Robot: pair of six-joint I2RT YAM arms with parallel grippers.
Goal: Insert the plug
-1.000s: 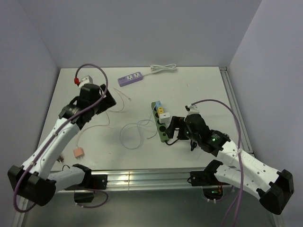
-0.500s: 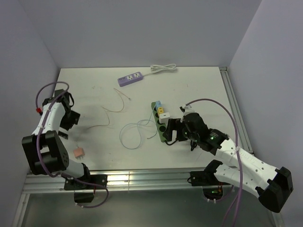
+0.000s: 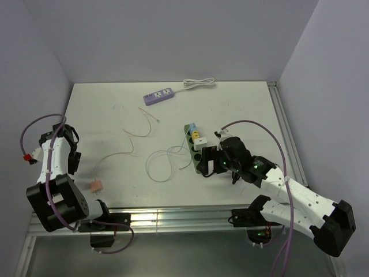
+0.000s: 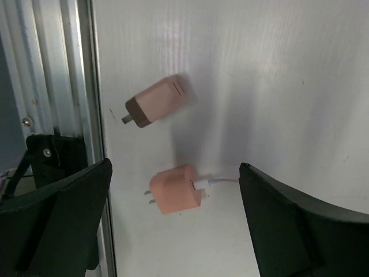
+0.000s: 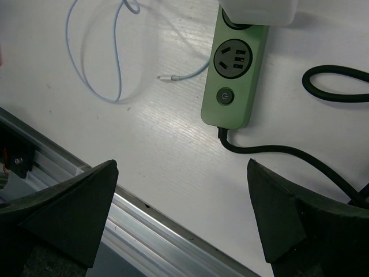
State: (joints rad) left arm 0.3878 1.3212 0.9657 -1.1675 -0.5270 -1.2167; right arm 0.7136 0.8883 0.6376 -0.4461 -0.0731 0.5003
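The left gripper [image 4: 173, 231], swung back from mid-table, hangs wide open, and the small salmon-pink plastic charger plug [image 4: 176, 191] lies just ahead between its fingers, apparently untouched. The right gripper [image 5: 184, 231], hardly shifted, gapes wide just short of the switch end of the green plastic power strip [image 5: 233, 81].

A white table [image 3: 248, 109] carries a green power strip [image 3: 195, 151] near its centre. Behind and left of the strip lies a purple power strip [image 3: 159, 94] with its bundled white cord [image 3: 199, 84]. A loose white cable [image 3: 160, 164] curls just left of it, and a pink charger [image 3: 96, 186] sits well to its left.
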